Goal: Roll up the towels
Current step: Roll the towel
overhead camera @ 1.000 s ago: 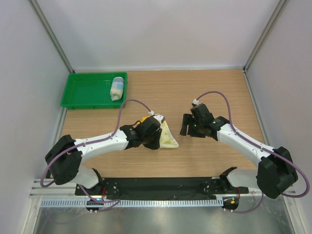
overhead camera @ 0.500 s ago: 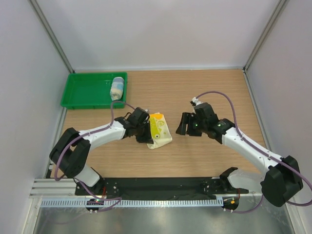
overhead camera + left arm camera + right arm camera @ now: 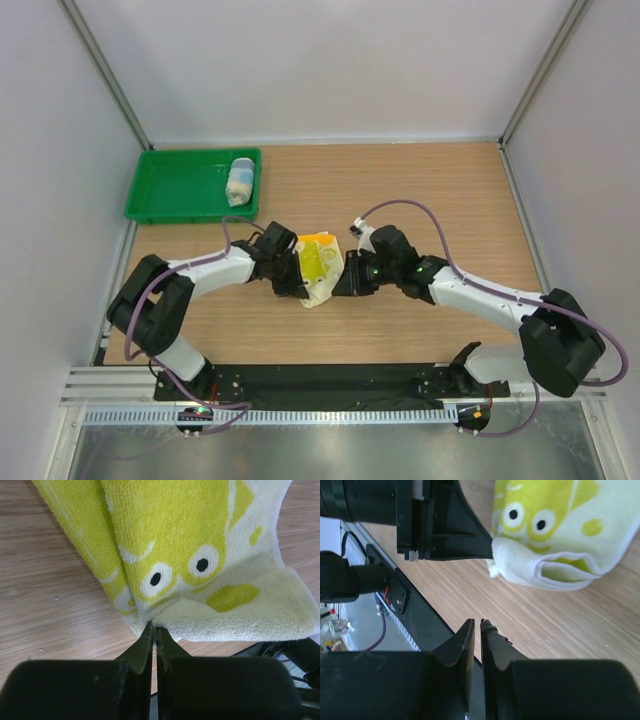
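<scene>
The yellow-green towel (image 3: 320, 265) with cartoon eyes lies mostly spread mid-table, its near edge curled up. My left gripper (image 3: 300, 278) is at its left edge. In the left wrist view the left gripper (image 3: 154, 626) is shut, its tips pinching the towel (image 3: 200, 555) where the fold meets. My right gripper (image 3: 341, 285) sits just right of the towel. In the right wrist view the right gripper (image 3: 476, 622) has its jaws nearly together with nothing between them, a short way off the towel (image 3: 560, 540). The light blue towel (image 3: 240, 181) lies rolled in the tray.
A green tray (image 3: 175, 185) stands at the back left by the wall. The black base rail (image 3: 330, 380) runs along the near edge. The left gripper's black body (image 3: 440, 530) is close beside the right gripper.
The right arm has swung left up to the towel and its jaws have closed. The left gripper has kept pinching the yellow-green towel.
</scene>
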Robot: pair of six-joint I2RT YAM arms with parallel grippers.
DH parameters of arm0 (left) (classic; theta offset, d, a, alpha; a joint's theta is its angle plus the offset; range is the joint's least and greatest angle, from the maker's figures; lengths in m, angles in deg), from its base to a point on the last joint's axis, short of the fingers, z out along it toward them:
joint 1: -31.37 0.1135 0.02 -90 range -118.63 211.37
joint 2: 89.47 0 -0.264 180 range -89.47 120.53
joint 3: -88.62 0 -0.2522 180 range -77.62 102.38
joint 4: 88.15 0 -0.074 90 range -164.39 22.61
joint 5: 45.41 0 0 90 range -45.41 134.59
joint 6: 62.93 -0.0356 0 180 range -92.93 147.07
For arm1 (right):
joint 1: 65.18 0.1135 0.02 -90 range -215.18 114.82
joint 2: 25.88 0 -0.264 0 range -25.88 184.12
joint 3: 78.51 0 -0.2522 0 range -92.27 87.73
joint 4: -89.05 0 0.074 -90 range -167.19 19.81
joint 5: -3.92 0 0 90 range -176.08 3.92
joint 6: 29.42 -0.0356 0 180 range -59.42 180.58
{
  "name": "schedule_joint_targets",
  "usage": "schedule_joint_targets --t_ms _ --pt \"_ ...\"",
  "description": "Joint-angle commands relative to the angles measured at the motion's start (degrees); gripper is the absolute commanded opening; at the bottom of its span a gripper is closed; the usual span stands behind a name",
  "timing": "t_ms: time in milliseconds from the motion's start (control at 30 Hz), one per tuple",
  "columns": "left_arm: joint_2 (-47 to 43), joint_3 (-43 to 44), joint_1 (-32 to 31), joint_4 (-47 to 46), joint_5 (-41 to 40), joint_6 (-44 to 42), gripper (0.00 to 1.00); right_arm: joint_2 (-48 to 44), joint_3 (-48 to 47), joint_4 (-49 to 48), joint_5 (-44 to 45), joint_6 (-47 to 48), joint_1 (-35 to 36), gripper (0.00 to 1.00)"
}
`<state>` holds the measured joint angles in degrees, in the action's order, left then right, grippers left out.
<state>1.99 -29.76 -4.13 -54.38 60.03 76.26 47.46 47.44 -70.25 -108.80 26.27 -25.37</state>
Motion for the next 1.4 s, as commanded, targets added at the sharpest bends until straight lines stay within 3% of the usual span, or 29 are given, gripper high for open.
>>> schedule_joint_targets --t_ms 0,300,533,700,900,1000,1167,1367 --pt "1.26 1.36 0.96 0.64 0.64 -1.2 0.0 2.41 -2.07 -6.32 -1.1 0.47 2.37 0.17" --pt "2.05 3.91 1.58 2.93 0.9 -3.57 0.0 13.66 -5.67 -10.71 1.19 2.58 1.32 0.15" --pt "3.46 5.14 1.67 3.46 3.71 -5.42 0.0 19.55 -3.48 -16.86 -3.64 2.67 -7.19 0.12" --pt "4.16 6.55 1.67 5.03 4.95 -7.17 0.0 23.24 -2.07 -18.72 -3.47 3.02 -7.91 0.11" --pt "4.69 10.76 1.67 9.6 3.99 -10.95 0.17 25.18 0.91 -21.88 -3.91 1.43 -7.91 0.1" --pt "4.6 14.36 1.76 14.95 -1.19 -13.32 0.21 24.83 2.06 -21.18 -2.86 1.34 -7.91 0.08" --pt "5.39 20.6 2.2 24.79 -16.8 -15.96 0.2 24.04 2.85 -18.46 -0.84 2.14 -8.0 0.08" --pt "6.64 22.9 1.94 27.54 -25.02 -15.88 0.11 23.25 2.94 -16.96 0.31 1.52 -7.91 0.08"
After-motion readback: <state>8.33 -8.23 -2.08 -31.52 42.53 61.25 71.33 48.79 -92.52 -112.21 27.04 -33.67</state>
